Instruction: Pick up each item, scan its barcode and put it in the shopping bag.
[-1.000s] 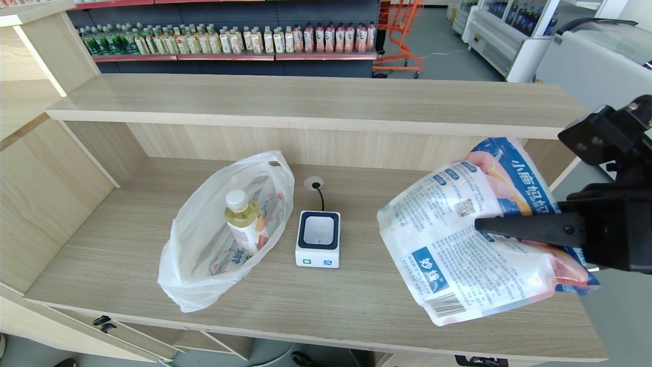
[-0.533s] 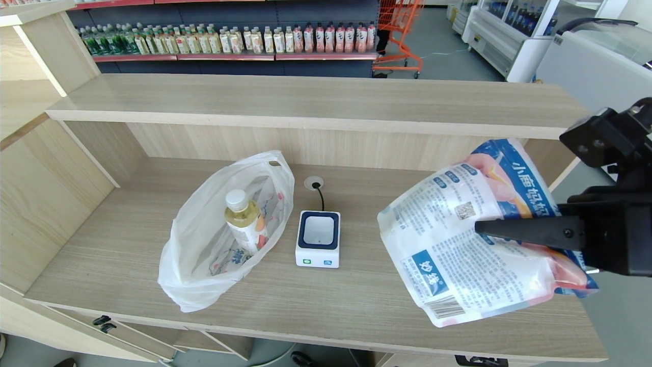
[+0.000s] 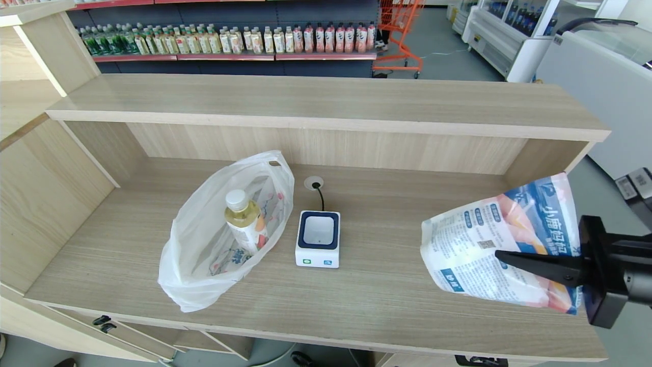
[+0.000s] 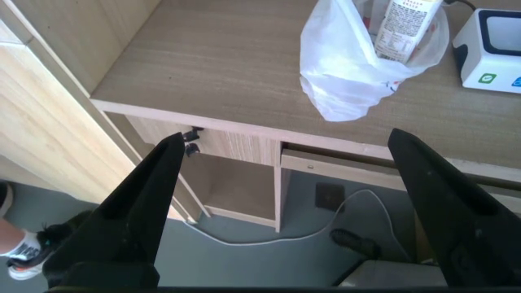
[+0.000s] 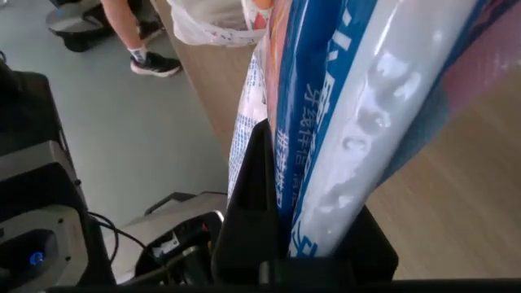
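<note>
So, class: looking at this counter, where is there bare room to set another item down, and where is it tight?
Widest bare counter lies between the scanner and the packet held in the right gripper. Another patch lies between the shopping bag and the left side wall. Tight: the slim gap between bag and scanner.

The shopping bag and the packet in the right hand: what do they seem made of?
Shopping bag: probably thin white plastic film; it lies crumpled and half see-through. Packet in the right hand: seemingly glossy printed plastic film, with shiny creases.
</note>
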Robot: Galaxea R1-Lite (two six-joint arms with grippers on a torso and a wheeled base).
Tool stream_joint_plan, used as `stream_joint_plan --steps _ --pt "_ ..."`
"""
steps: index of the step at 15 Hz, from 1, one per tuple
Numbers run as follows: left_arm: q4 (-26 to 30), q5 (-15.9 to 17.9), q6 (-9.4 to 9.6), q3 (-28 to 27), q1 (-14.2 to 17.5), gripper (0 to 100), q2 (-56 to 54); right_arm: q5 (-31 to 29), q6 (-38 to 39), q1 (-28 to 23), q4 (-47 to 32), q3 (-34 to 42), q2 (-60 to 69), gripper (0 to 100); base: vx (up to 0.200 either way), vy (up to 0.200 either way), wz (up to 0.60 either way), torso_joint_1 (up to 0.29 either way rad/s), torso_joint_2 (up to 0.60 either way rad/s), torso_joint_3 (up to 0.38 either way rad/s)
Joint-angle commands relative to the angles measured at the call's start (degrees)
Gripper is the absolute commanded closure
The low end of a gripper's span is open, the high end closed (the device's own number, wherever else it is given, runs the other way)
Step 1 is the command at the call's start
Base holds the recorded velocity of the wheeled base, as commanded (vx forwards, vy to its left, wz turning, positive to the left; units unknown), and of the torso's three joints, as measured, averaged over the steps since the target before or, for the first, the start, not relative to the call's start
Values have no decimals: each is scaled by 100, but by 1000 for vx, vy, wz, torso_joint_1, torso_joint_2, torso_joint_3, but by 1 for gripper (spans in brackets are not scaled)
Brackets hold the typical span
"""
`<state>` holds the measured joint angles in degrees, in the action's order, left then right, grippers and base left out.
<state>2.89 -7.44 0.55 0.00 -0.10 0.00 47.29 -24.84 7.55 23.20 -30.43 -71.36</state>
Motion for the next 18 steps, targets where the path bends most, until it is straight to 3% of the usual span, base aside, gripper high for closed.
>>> stream_joint_plan --steps 1,3,7,10,18 --pt "1 -3 -2 0 1 0 9 -317 -275 -131 -52 90 263 100 0 0 0 0 0 0" --pt "1 -3 7 0 1 0 9 -967 -644 -95 -52 301 553 100 0 0 0 0 0 0" --pt "1 -3 7 0 1 0 0 -1002 -1444 -113 -52 468 756 100 0 0 0 0 0 0" --pt "1 -3 24 0 1 0 9 -958 -1418 -104 -52 468 852 100 0 0 0 0 0 0" --pt "1 -3 15 0 1 0 9 -958 -803 159 -70 -262 369 100 0 200 0 2 0 4"
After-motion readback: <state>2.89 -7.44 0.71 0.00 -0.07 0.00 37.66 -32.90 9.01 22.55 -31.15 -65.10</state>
